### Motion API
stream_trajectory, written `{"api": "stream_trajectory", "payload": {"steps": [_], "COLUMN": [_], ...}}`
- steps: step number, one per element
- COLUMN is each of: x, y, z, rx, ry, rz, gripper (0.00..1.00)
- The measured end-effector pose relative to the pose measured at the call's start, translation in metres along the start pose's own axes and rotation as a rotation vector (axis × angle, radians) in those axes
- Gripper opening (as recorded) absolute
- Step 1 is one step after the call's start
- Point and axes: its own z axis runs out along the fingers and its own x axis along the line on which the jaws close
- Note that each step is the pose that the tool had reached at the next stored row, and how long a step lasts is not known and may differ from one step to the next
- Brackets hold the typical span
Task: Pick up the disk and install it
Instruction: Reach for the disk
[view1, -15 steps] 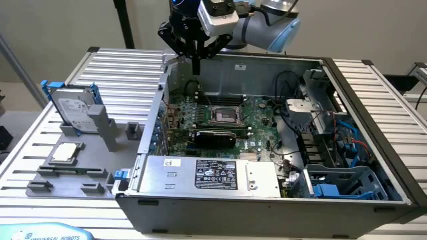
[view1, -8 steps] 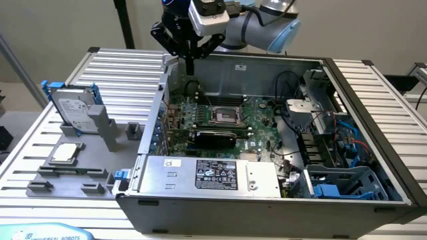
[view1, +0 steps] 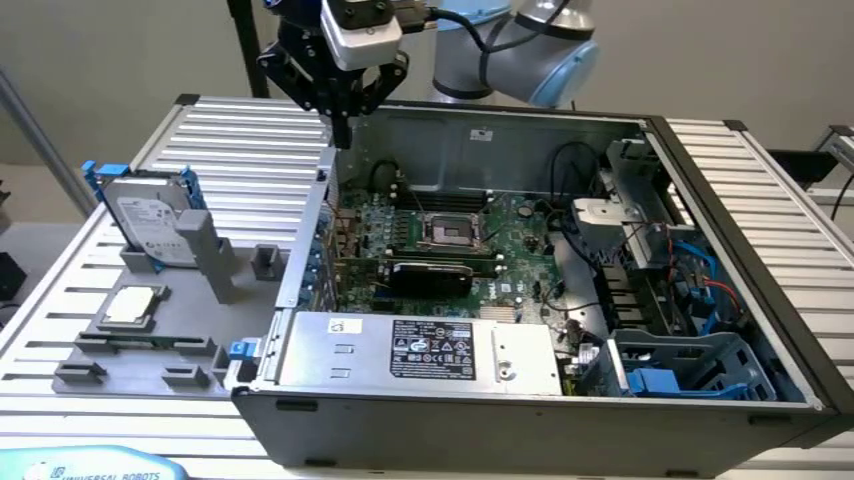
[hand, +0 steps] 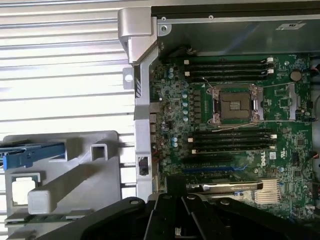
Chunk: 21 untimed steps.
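the gripper (view1: 342, 128) hangs above the back edge of the open computer case (view1: 534, 425), fingers pressed together and holding nothing. the disk (view1: 150, 222) stands on edge in the grey holder (view1: 200, 320) at the exterior view's left, well apart from the gripper.

Empty claw (view1: 342, 122), downward, fingers together, on a bent arm (view1: 534, 55).
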Motion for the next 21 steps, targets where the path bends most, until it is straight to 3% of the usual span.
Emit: {"api": "stream_trajectory", "payload": {"steps": [21], "x": [0.095], "y": [-0.0064], "z": [-0.0005], "rx": [0.0000], "ry": [0.0000], "rz": [0.000], "gripper": [0.11]}}
